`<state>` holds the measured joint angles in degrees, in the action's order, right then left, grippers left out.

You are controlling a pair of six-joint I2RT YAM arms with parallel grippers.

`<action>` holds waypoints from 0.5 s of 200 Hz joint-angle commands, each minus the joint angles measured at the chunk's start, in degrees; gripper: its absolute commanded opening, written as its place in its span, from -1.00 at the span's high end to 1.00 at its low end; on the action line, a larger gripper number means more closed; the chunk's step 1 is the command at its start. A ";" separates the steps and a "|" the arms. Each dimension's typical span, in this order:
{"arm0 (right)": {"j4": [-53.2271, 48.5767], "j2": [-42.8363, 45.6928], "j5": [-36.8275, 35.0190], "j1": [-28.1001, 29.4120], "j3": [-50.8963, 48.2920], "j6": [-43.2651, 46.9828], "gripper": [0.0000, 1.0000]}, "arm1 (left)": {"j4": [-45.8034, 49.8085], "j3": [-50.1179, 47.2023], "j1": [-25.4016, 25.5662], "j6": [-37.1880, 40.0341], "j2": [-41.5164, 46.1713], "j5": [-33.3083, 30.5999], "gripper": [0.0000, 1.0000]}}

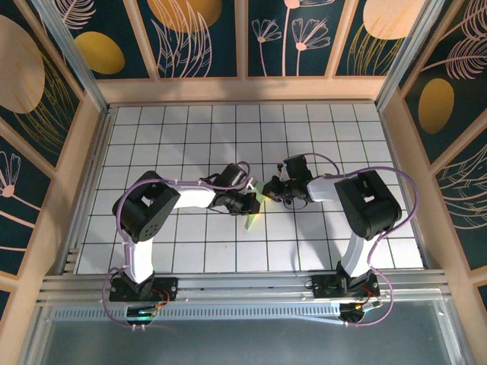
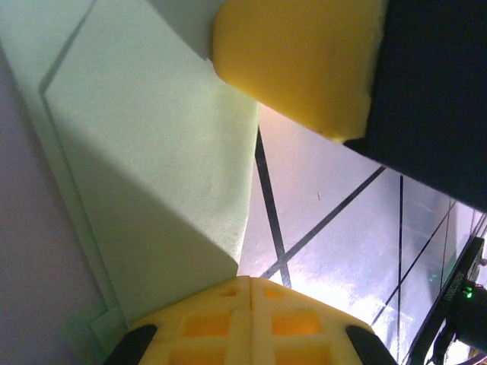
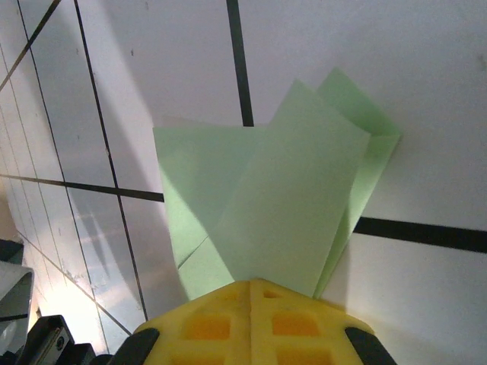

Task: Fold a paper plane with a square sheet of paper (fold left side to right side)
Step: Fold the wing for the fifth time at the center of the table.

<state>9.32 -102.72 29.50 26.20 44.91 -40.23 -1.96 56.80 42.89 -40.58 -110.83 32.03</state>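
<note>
The sheet of paper (image 1: 253, 215) is already several layers thick and narrowed, so I judge the folding well along, with a late crease in hand. It lies on the middle of the grid table (image 1: 190, 144), pressed down from both sides. The right gripper (image 3: 251, 285) has its pads together on the paper's lower edge. The left gripper (image 2: 251, 283) is likewise closed, a corner of the paper running under its pads as far as I can tell. The next move calls for the right arm to stay still, holding the paper on the table, while the left slides along it to press the crease. The overhead view shows the arms meeting; the right wrist view shows the overlapping flaps, and the left wrist view a pad (image 2: 304, 61) of the other arm touching the paper's top edge
</note>
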 commanded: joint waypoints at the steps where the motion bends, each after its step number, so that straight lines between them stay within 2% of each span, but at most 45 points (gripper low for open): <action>1: -5.46 -2.40 -3.92 -0.30 -0.61 1.91 1.00 | 7.23 -5.05 1.48 2.07 1.45 0.40 1.00; 100: -6.11 -3.25 -3.23 -0.75 1.60 3.20 1.00 | 4.59 -16.71 2.77 4.70 12.30 1.96 1.00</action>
<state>7.55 -103.04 30.48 26.22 45.80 -39.03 -2.66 43.18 44.99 -37.43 -100.12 32.62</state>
